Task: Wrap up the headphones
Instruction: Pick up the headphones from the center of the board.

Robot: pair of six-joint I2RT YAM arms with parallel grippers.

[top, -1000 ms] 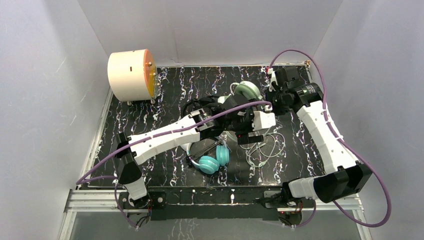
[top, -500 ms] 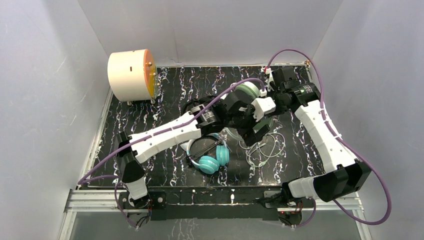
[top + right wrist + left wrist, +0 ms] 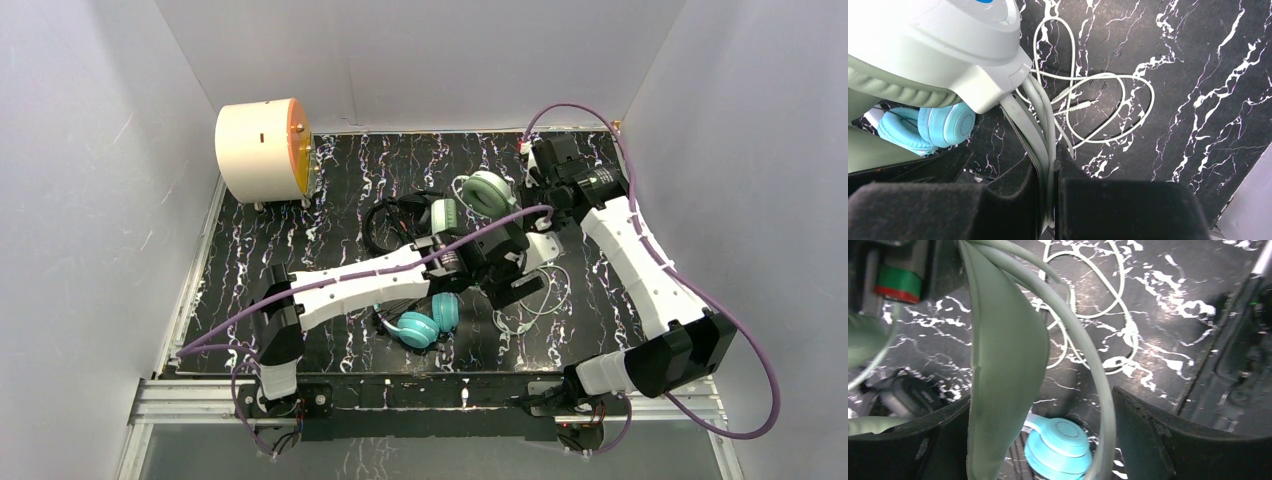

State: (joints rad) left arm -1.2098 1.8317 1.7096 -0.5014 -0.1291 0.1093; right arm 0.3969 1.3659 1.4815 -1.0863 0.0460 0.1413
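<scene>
Although raised by its band, not yet wrapped: pale sage-green headset [image 3: 487, 190], with light cable [image 3: 1083, 105] sprawling in loose loops on the surface [image 3: 330, 180] and plug end lying free. Cannot tell cord state on the teal headset [image 3: 425, 322] or the black headset [image 3: 392, 215]. Judge the task as early, with winding of the sage cable not yet begun and probably all three headsets left to do.

Right end effector [image 3: 1048, 210]: closed to a narrow gap on the sage band, pinching band and cable run together. Left end effector [image 3: 1033, 440]: spread wide, holding nothing, straddling the same band without visible contact.

Positions in the top view, taken from the left end effector:
- Sage earcups at 12 o'clock, near.
- Right end effector at 1 o'clock, beside the earcups.
- Cable loops at 4 o'clock, just beside.
- Teal headset at 8 o'clock, on the surface.
- Black headset at 10 o'clock, on the surface.
</scene>
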